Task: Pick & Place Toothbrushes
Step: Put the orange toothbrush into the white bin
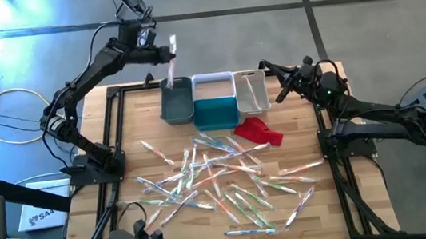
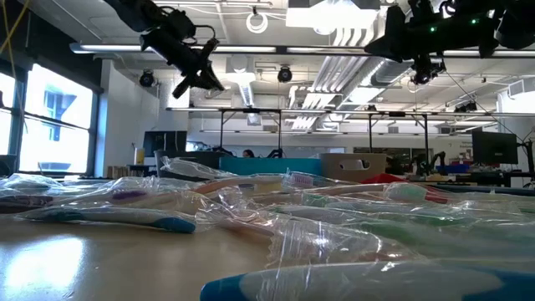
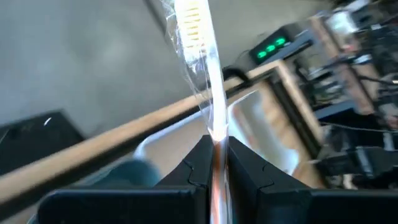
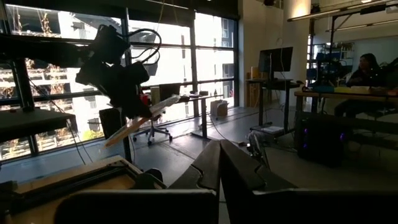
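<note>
Your toothbrushes (image 1: 220, 179) mostly lie scattered over the table's near half, at 6 o'clock from the bins; the light grey bin (image 1: 252, 92) holds what looks like one, so nearly all remain. One wrapped toothbrush (image 1: 170, 60) is pinched between the left gripper (image 1: 164, 54) fingers above the dark grey bin (image 1: 176, 101), bristle end sticking out past the tips. Right gripper (image 1: 283, 87) waits shut at 3 o'clock of the bins.
</note>
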Tool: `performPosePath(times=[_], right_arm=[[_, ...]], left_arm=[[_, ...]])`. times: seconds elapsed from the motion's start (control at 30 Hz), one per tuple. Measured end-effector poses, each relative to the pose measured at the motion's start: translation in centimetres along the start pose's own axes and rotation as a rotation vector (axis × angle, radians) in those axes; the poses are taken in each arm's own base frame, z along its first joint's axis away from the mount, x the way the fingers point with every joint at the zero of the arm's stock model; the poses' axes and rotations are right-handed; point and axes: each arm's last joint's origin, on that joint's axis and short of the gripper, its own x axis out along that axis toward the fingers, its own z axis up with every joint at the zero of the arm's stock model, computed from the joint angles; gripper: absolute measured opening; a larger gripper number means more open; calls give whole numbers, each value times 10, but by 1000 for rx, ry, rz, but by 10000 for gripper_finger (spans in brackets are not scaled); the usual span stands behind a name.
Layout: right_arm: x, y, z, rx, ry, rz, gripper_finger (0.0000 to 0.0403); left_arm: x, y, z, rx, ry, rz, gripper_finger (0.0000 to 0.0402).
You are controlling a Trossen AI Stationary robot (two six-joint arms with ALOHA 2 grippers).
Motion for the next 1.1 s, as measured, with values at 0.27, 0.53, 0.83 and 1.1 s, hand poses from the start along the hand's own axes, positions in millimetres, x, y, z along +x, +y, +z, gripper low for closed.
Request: performPosePath(times=[0.27, 0.53, 0.83, 1.1], right_arm=[[0, 0, 8, 71, -79, 4, 2], [0, 0, 10, 219, -103, 17, 2], [12, 9, -1, 242, -66, 241, 2], [23, 12, -6, 248, -126, 289, 2]], left_arm=[[-3, -14, 22, 159, -204, -154, 26], [-3, -42, 30, 295, -351, -295, 26], [23, -75, 20, 456, -422, -456, 26], [36, -94, 10, 517, -416, -569, 26]])
